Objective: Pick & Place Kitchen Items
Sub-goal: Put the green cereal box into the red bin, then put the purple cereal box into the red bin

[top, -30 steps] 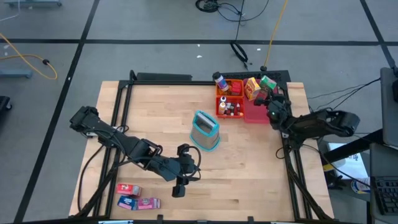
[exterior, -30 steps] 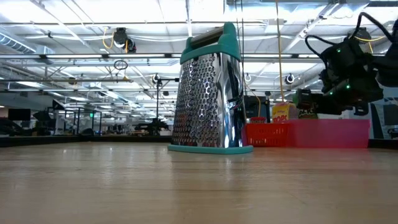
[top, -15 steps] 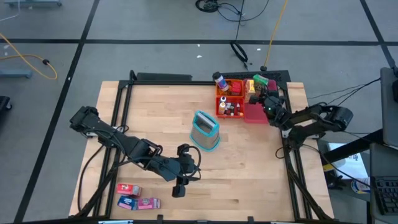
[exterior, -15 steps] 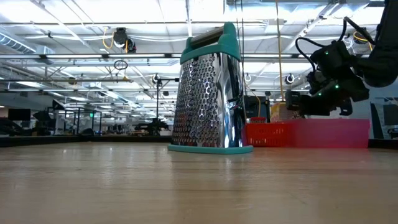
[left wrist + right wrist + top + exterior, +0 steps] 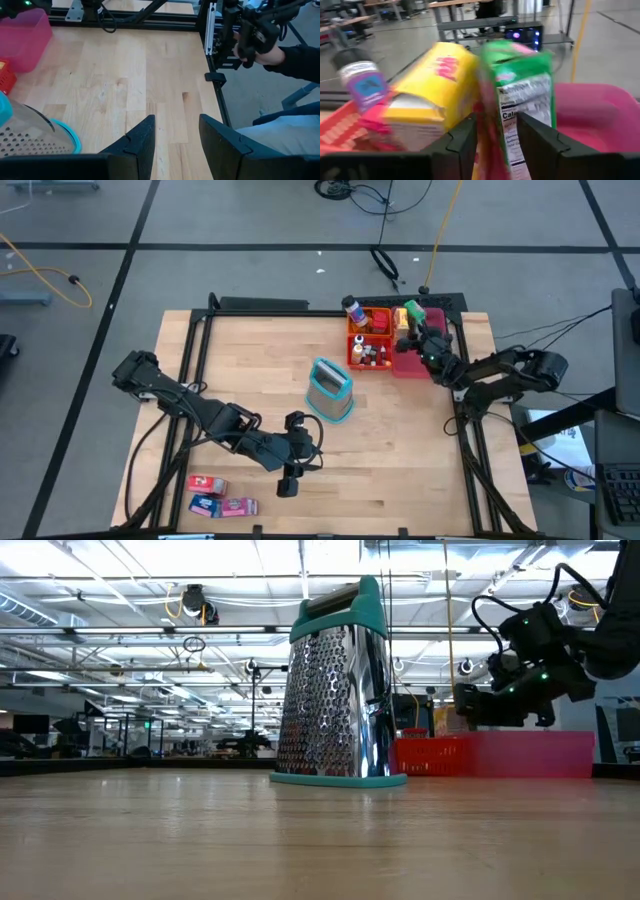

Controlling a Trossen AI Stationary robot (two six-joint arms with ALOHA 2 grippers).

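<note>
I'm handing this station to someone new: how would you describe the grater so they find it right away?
Start at the wooden table and look near its middle, nearer than the orange tray in the far right corner. The grater stands upright there alone: shiny perforated metal with a teal handle and base, far taller than the small boxes at the near left edge.

Looks like a large industrial robotics lab or workshop hall. Shown by the high ceiling (image 5: 150, 600) hung with strip lights and ducts, rows of workbenches (image 5: 120, 748) far beyond the wooden table (image 5: 260, 370), and grey floor (image 5: 250, 220) marked with black lines and trailing cables (image 5: 40, 270).
</note>
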